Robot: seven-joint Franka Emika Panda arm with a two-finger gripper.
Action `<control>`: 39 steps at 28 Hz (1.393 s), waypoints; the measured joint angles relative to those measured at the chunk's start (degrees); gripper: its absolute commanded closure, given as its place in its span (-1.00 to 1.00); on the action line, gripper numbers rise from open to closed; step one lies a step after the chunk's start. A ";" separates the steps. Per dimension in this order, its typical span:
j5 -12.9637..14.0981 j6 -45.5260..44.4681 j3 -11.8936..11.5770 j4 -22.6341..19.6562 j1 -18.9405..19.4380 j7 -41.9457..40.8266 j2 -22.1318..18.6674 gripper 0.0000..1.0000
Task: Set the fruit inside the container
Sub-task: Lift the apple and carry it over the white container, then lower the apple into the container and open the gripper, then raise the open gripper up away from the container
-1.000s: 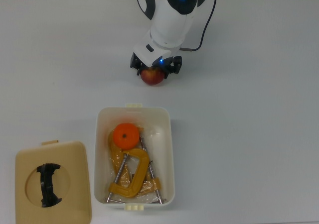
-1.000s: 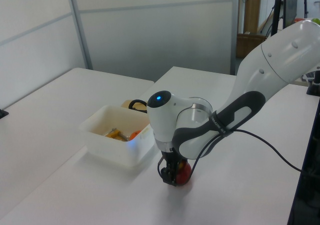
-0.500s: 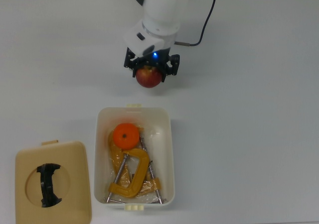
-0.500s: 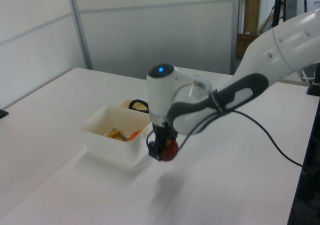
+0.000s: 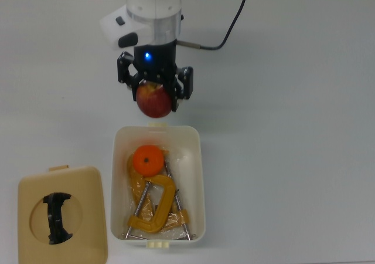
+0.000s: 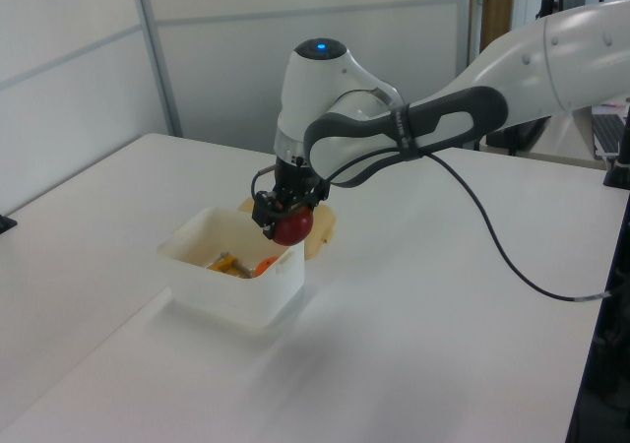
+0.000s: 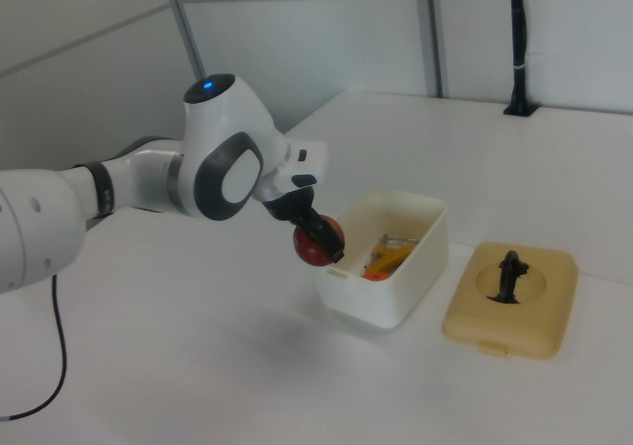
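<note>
White table (image 5: 293, 158), top view: tub (image 5: 200, 182) sits low centre, open, with the lid (image 5: 88, 217) flat on the table at the top view's left of it. Orange (image 5: 147, 159) already lies inside the tub, at its far end, beside the yellow clamps (image 5: 153, 208). Gripper (image 5: 156, 94) hangs just beyond the tub's far short wall, fingers narrowed onto the apple (image 5: 154, 101), one on each side. Apple is clear of the table; from above it sits right at the tub's far rim, barely or not yet over the opening.

Left view: apple (image 6: 292, 226) is held in the gripper (image 6: 285, 217) above rim level, at the tub's (image 6: 231, 285) far-right corner as the left view shows it. Orange (image 6: 264, 264) shows as a small patch inside. Whether the apple is over the cavity or just outside the wall is hard to say from this angle.

Right view: apple (image 7: 317, 245) in the gripper (image 7: 318, 237) hangs off the table at the tub's (image 7: 396, 287) end on the right view's left, about level with the rim. Lid (image 7: 504, 316) lies well to the right view's right.

Status, as judged: one fruit of two is in. Second fruit is gripped, lifted and carried to the tub's edge. Left to do: move it over the opening, lower, release.
</note>
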 measured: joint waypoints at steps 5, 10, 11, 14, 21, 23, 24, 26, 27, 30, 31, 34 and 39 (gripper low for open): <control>-0.16 1.66 -0.01 3.92 -0.24 2.88 5.41 0.10; -1.81 5.34 -0.04 5.66 -0.30 7.13 8.37 -1.00; -2.56 5.43 -0.04 5.85 -0.30 8.11 8.57 -1.00; -4.05 5.45 -0.04 6.21 -0.30 10.03 8.78 -1.00; -4.38 5.45 -0.04 6.77 -0.30 10.40 8.75 -1.00; -4.38 5.45 -0.04 6.77 -0.32 10.40 8.69 -1.00; -4.38 5.34 -0.04 6.77 -0.33 10.39 8.64 -1.00; -4.38 4.10 -0.04 6.80 -0.40 9.75 8.46 -1.00; -4.37 2.82 -0.05 6.82 -0.43 8.83 8.30 -1.00; -3.77 -2.82 -0.05 6.90 -0.51 4.53 7.53 -1.00; -3.00 -4.72 -0.05 6.95 -0.52 2.71 7.24 -1.00; -0.17 -10.90 -0.12 7.32 -0.58 -3.73 5.93 -1.00; 1.65 -21.83 -0.26 7.78 -1.14 -12.42 2.69 -1.00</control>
